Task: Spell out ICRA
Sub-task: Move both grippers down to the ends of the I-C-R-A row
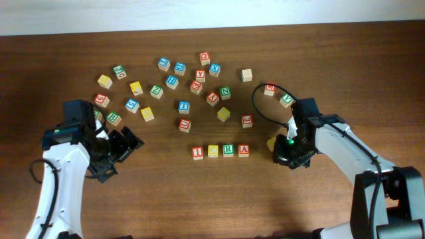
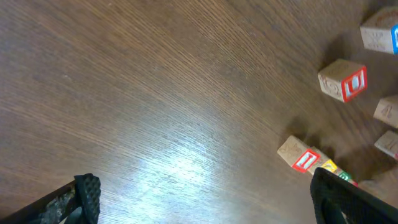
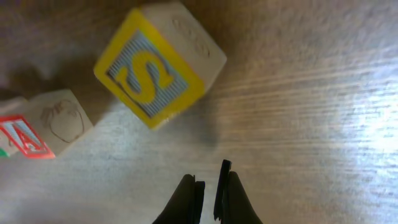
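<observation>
The four cubes stand in a row at the table's front middle: red I [image 1: 197,153], yellow C [image 1: 212,151], green R [image 1: 228,150], red A [image 1: 244,150]. My right gripper [image 1: 281,154] is to the right of the row. In the right wrist view its fingers [image 3: 208,183] are shut with nothing between them. The A cube [image 3: 25,138] shows at the far left of that view. My left gripper [image 1: 125,153] stands open over bare wood, left of the row. The I cube [image 2: 305,160] shows by its right finger [image 2: 329,193].
A yellow S cube [image 3: 155,68] lies just ahead of the right fingertips and apart from them, seen from overhead [image 1: 271,143] too. Several other letter cubes are scattered across the back half of the table [image 1: 332,60]. A red-lettered cube [image 2: 345,81] is in the left wrist view.
</observation>
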### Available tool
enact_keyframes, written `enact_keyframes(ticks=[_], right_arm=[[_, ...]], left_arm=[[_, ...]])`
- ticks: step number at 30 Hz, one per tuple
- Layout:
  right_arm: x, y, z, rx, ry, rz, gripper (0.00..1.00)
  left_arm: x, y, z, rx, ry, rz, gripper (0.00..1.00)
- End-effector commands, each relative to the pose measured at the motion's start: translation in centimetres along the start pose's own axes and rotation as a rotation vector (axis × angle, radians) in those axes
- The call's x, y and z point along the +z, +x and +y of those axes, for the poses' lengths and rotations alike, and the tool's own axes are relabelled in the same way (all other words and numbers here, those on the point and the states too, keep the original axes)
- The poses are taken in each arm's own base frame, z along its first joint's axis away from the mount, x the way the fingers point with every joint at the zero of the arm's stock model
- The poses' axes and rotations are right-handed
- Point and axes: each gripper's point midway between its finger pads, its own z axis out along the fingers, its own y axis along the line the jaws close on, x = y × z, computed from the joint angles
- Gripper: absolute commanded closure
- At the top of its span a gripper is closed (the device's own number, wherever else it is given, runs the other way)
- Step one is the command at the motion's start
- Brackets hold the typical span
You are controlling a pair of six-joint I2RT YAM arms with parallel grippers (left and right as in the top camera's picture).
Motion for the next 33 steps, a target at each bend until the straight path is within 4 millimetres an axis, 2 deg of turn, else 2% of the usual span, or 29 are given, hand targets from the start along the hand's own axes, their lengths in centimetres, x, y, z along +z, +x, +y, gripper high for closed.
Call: enact_keyframes(ticks=[1, 7, 11, 13, 15, 16, 18, 19, 20, 22, 23, 24, 26, 27, 29, 30, 33], right_arm=[[0.5, -0.2, -0.3, 0.007, 0.018, -0.004, 0.96], [2.6, -0.7, 0.8, -0.033, 0.033, -0.007, 0.96], [2.0, -4.6, 0.2, -0.029, 0.096, -0.176, 0.95], [1.2, -7.7, 1.7, -0.105, 0.057, -0.306, 0.92], [-0.5, -10.9, 2.0, -0.116, 0.097, -0.450, 0.89], [-2.0, -12.4, 2.0, -0.119, 0.139, -0.512, 0.87], [-5.1, -13.9, 3.3, -0.161, 0.175, -0.539, 0.87], [-6.9, -13.7, 4.3, -0.162, 0.167, -0.505, 0.92], [-8.8, -11.9, 6.2, -0.178, 0.112, -0.401, 0.94], [-9.4, -9.5, 7.1, -0.216, 0.066, -0.289, 0.92], [-9.1, -7.9, 6.6, -0.206, 0.071, -0.215, 0.77], [-8.5, -6.6, 5.7, -0.189, 0.098, -0.153, 0.68], [-7.4, -4.8, 4.4, -0.168, 0.130, -0.076, 0.59], [-6.3, -4.0, 3.8, -0.161, 0.135, -0.042, 0.56], [-3.9, -2.4, 2.7, -0.157, 0.139, 0.008, 0.43], [-2.6, -1.8, 2.6, -0.157, 0.115, 0.027, 0.34], [-1.1, -1.4, 3.2, -0.154, 0.038, 0.035, 0.33]], left_arm=[[-0.3, 0.4, -1.3, 0.075, 0.028, -0.006, 0.04], [0.0, 1.1, -2.5, 0.139, 0.028, -0.003, 0.02], [0.1, 1.2, -2.5, 0.139, 0.027, 0.000, 0.02], [0.4, 1.4, -2.2, 0.137, 0.021, 0.009, 0.01], [0.7, 1.7, -1.9, 0.133, 0.015, 0.021, 0.01], [0.9, 2.0, -1.7, 0.141, 0.009, 0.031, 0.01], [1.1, 2.5, -1.3, 0.208, -0.001, 0.050, 0.02], [1.1, 2.8, -1.1, 0.234, -0.007, 0.064, 0.03], [1.2, 3.1, -1.4, 0.249, -0.007, 0.068, 0.09], [1.3, 3.4, -1.8, 0.271, -0.007, 0.072, 0.24], [1.4, 3.7, -2.0, 0.285, -0.007, 0.075, 0.30], [1.5, 4.0, -2.4, 0.307, -0.006, 0.077, 0.35], [1.7, 4.0, -3.1, 0.353, -0.018, 0.052, 0.56], [1.9, 3.8, -3.5, 0.380, -0.033, 0.028, 0.68], [2.2, 3.3, -4.0, 0.381, -0.075, -0.029, 0.89], [2.5, 3.3, -4.3, 0.393, -0.089, -0.043, 0.91], [3.9, 3.9, -5.1, 0.436, -0.101, -0.020, 0.93]])
